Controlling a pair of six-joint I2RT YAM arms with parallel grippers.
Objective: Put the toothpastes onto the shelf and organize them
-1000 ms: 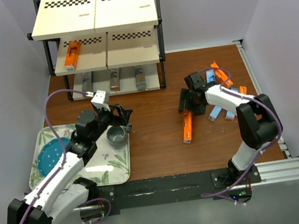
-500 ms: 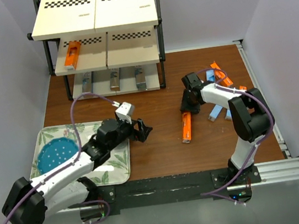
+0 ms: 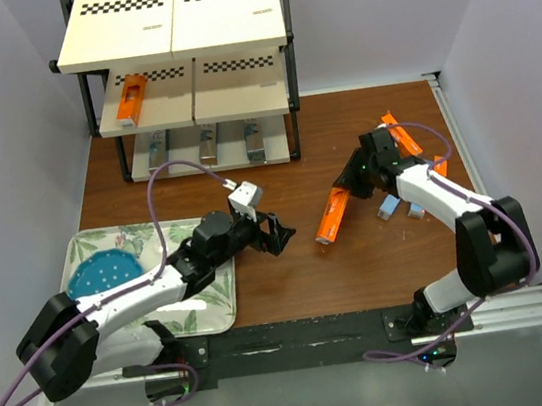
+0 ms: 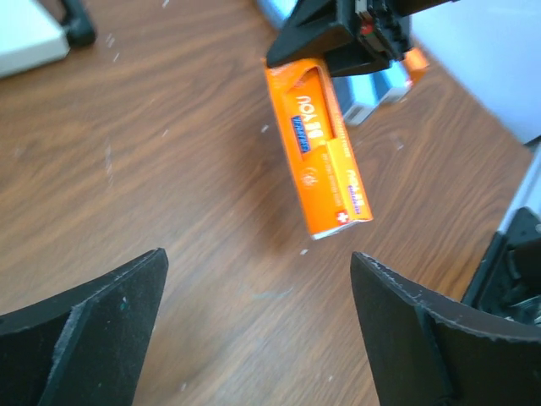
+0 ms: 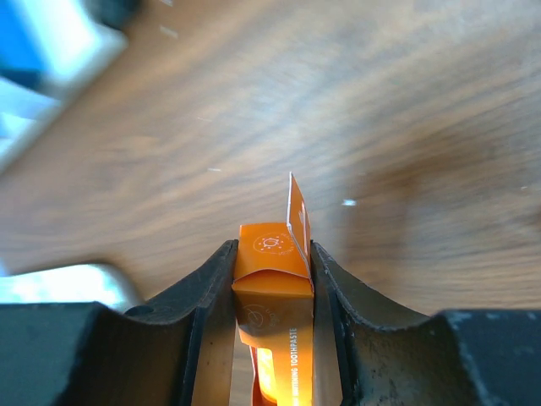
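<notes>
My right gripper (image 3: pixel 352 185) is shut on one end of an orange toothpaste box (image 3: pixel 332 217), holding it tilted over the table; in the right wrist view the box (image 5: pixel 271 292) sits squeezed between both fingers (image 5: pixel 201 315). My left gripper (image 3: pixel 283 236) is open just left of it, and its wrist view shows the orange box (image 4: pixel 326 154) ahead of its spread fingers (image 4: pixel 100 326). More orange (image 3: pixel 401 136) and light blue toothpastes (image 3: pixel 390 206) lie at the right. The shelf (image 3: pixel 177 36) holds an orange box (image 3: pixel 130 100) on the middle tier and three dark boxes (image 3: pixel 208 147) on the bottom.
A leaf-patterned tray (image 3: pixel 209 298) with a round blue plate (image 3: pixel 103 277) lies at the front left under my left arm. White walls close in both sides, and a metal rail (image 3: pixel 479 174) runs along the right table edge.
My right gripper closed on the orange box and raised it off the table, turning it. My left arm swung right from the tray towards the table's middle, its jaws opening wider.
</notes>
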